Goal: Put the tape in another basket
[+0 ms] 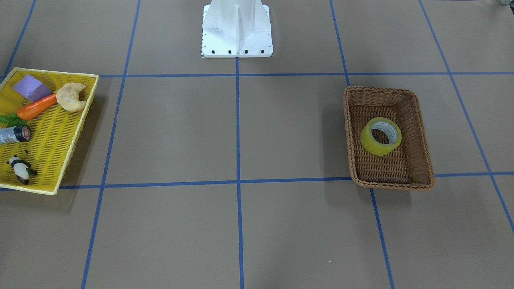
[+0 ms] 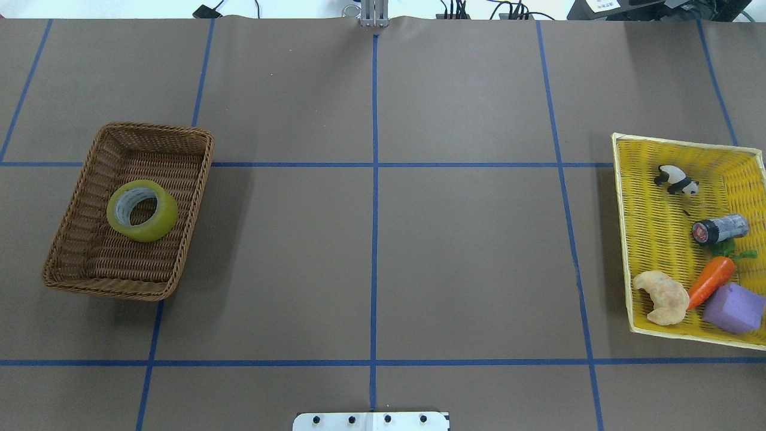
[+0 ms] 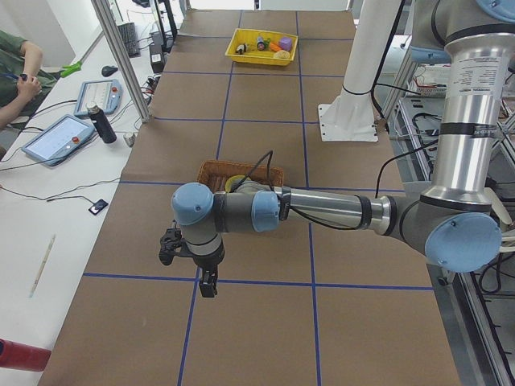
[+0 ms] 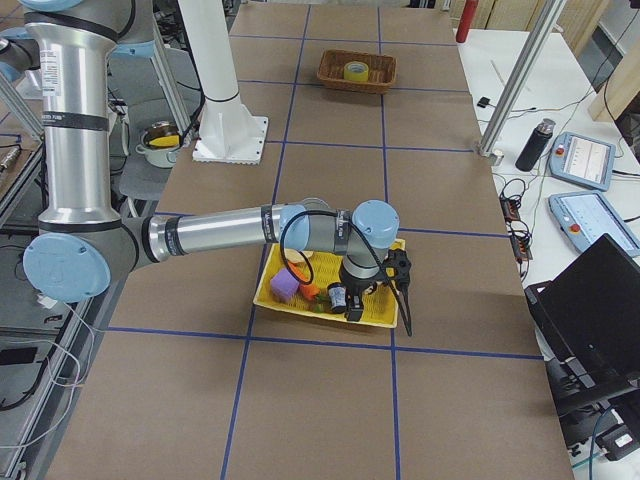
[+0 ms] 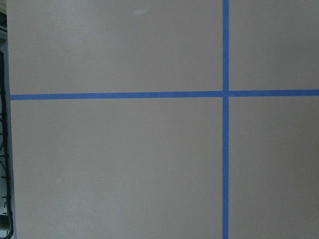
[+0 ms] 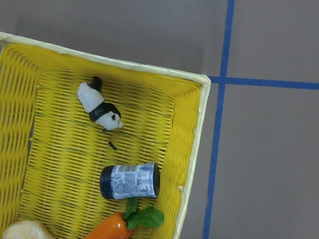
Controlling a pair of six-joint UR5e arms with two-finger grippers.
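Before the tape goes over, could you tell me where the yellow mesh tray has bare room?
The yellow plastic mesh tray is bare along its wall nearest the table's middle, between the black-and-white panda, the dark bottle and the pale croissant. The croissant, orange carrot and purple block crowd one end.

Translucent yellow tape (image 2: 142, 210), grey core; brown woven basket (image 2: 198, 179); yellow mesh tray (image 2: 652, 233); brown table (image 2: 467, 251) gridded blue.

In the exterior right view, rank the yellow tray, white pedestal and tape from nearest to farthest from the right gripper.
1. Yellow tray, directly beneath the right gripper.
2. White pedestal, mid-table, robot's side.
3. Tape, in the far basket.
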